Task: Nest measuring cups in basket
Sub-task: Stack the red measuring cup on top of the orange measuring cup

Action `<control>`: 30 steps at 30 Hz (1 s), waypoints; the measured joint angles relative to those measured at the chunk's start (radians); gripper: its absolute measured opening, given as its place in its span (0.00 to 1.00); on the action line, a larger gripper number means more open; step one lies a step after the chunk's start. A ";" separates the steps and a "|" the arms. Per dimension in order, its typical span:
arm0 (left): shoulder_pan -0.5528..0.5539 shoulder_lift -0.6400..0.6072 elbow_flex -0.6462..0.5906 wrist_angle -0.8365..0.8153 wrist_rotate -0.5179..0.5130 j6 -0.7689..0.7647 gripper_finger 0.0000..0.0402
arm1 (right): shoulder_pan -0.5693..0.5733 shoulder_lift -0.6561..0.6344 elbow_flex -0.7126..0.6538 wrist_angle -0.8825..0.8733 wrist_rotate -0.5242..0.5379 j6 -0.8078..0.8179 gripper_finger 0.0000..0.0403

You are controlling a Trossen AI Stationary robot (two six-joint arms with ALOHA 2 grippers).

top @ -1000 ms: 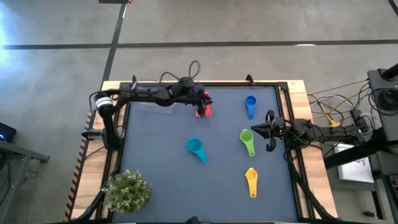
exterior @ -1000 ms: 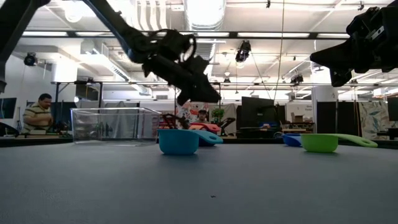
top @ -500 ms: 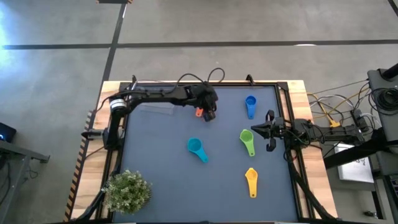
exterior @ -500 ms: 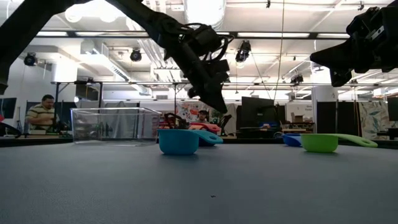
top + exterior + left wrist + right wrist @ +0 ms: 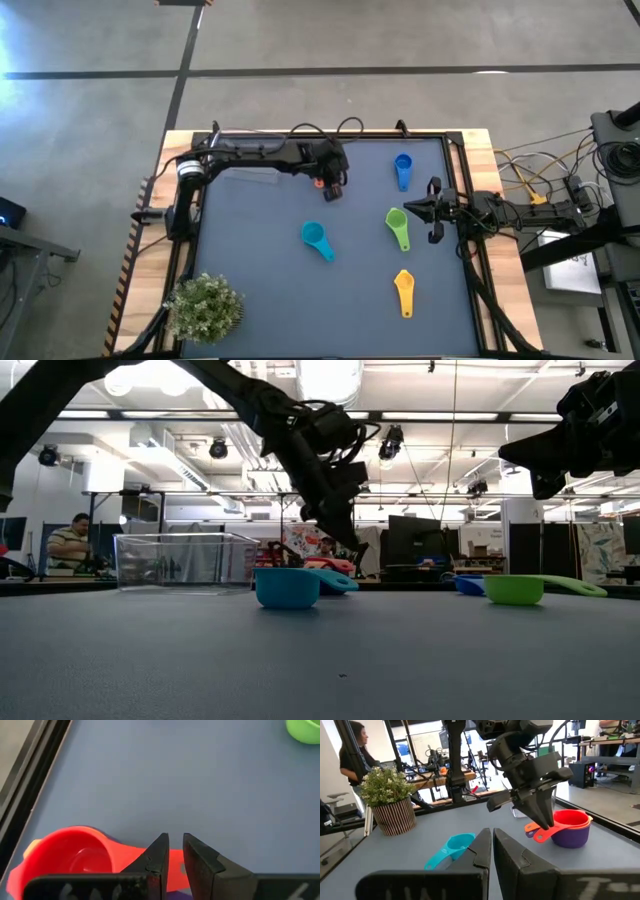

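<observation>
Red plastic measuring cup (image 5: 75, 862) sits uppermost in a small stack of orange and purple cups (image 5: 569, 837), in the upper middle of the high view on the dark blue tabletop (image 5: 260, 270). The left hand (image 5: 333, 188) hangs just above this stack, its two fingers drawn nearly together with only a slit between them and gripping nothing; it seems lined up over the red handle, probably to take the stack by it. That handle's long axis runs out toward the centre of the tabletop. The clear plastic basket (image 5: 180, 560) stands apart at the upper left, with no cup visible inside. Teal (image 5: 316, 239), blue (image 5: 402, 170), green (image 5: 398, 227) and yellow (image 5: 403, 292) cups lie loose. The right hand (image 5: 432, 211) waits at the right edge, fingers close together.
</observation>
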 joint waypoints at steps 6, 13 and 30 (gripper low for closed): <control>-0.008 0.000 -0.001 0.007 0.001 0.001 0.09 | 0.000 0.000 0.000 0.000 0.000 0.000 0.02; -0.025 0.002 -0.005 0.061 0.004 -0.010 0.09 | 0.000 0.000 0.000 0.000 0.000 0.000 0.02; -0.030 0.006 -0.008 0.088 0.003 -0.021 0.09 | 0.000 0.000 0.000 0.000 0.000 0.000 0.02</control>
